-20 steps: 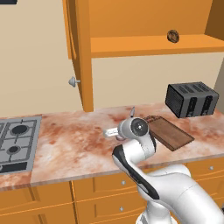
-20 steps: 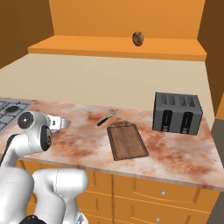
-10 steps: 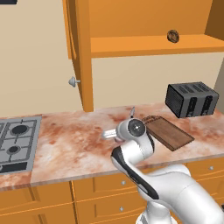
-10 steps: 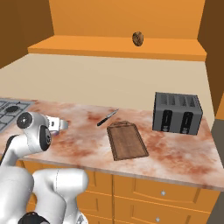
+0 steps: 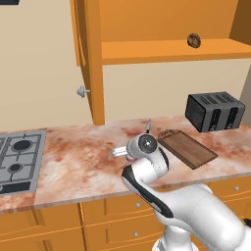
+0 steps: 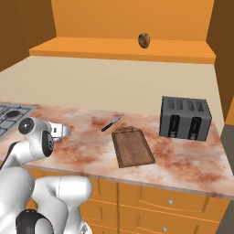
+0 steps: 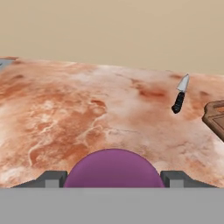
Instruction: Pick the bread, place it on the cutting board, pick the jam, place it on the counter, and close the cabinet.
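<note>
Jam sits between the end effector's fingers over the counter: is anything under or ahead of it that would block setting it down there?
Nothing visible does. In the hand view the jam sits over bare counter; the knife and cutting board lie off to one side.

In the hand view, bare counter (image 7: 65, 113) stretches wide across the left and centre. At right, a knife (image 7: 180, 99) and the cutting board (image 7: 215, 114) corner lie out of the way; the toaster (image 6: 185, 117) stands far right
</note>
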